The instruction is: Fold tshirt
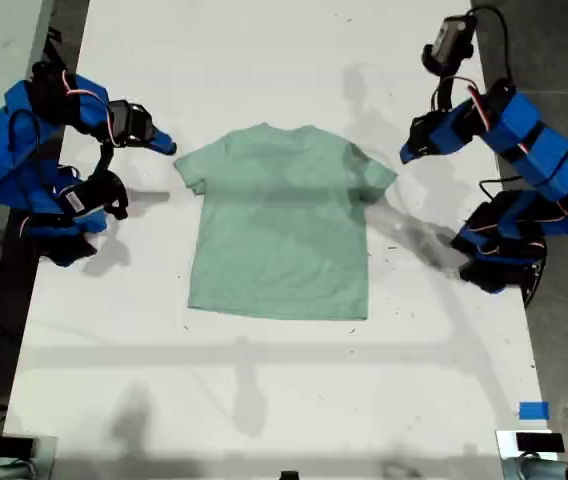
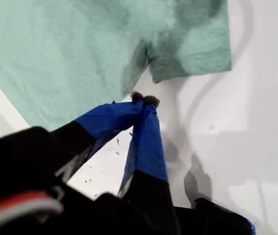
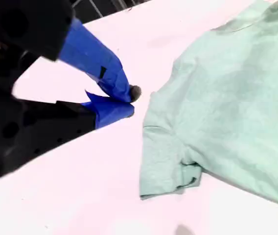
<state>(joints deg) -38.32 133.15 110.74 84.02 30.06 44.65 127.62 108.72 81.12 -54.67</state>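
The pale mint-green tshirt lies flat and spread out on the white table, neck toward the exterior view's top. My first gripper is on the arm at the exterior view's right. It hovers just off the shadowed sleeve, shut with nothing between its blue fingers. My second gripper, on the arm at the exterior view's left, is also shut and empty. It sits a short gap from the other sleeve, whose hem is slightly curled. Neither gripper touches the tshirt.
Both blue arm bases stand on the table beside the shirt, with loose cables. A blue tape mark sits near the exterior view's lower right corner. Dark floor borders the table on both sides.
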